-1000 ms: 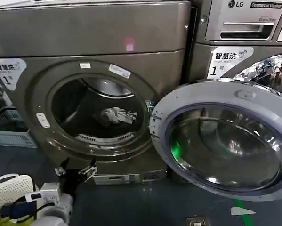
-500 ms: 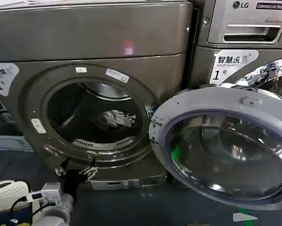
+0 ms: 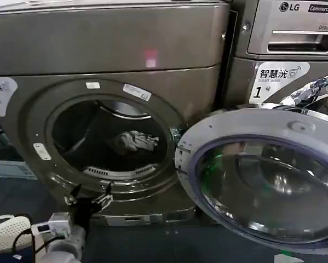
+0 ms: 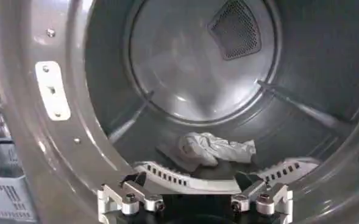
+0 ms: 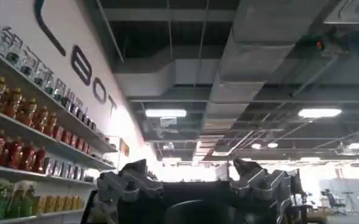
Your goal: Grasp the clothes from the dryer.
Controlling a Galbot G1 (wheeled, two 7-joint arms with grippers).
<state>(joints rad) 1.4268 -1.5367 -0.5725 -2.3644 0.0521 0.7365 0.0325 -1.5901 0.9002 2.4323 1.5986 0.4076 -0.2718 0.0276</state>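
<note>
At the lower left of the head frame, the left gripper (image 3: 88, 195) has its fingers (image 4: 129, 199) spread wide and empty, just below the porthole rim of the dryer (image 3: 109, 44). The clothes (image 3: 135, 141) lie bunched on the drum floor, centre-left. The door (image 3: 262, 170) hangs open at right. The right gripper (image 5: 194, 182) points ceilingward, fingers apart.

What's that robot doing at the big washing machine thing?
It is going after the clothes, a small white-grey bunch lying at the bottom of the dryer drum. The round door hangs wide open to the right. The left hand is open and sits just below the porthole's lower rim, aimed in at the bunch but not touching it. The right hand is open too, pointing up at the ceiling, away from the job.
</note>
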